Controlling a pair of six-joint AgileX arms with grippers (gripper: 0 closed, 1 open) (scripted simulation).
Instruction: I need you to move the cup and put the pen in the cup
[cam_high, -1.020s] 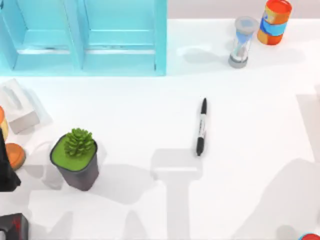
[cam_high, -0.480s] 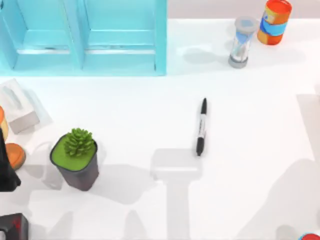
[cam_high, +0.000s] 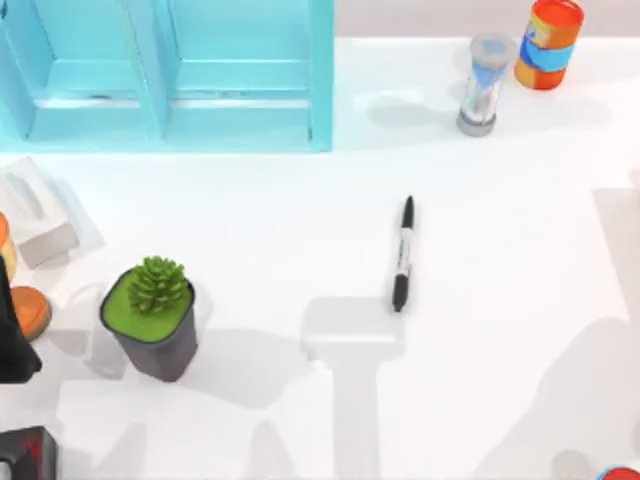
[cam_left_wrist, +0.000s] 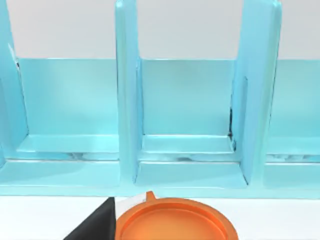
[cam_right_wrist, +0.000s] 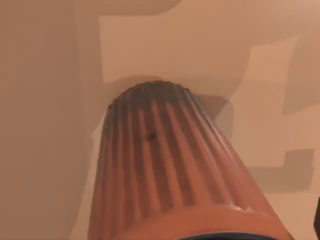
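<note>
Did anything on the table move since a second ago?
Nothing visibly moved. The pen lies in the same spot mid-table, and the plant pot, the hourglass and the can stand where they were. The right wrist view looks closely at the cup.

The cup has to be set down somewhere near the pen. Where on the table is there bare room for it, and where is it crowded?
Free: the table right of the pen, below the hourglass and can; also between the pen and plant pot, below the blue rack. Crowded: the left edge, with pot, white block and orange items.
</note>
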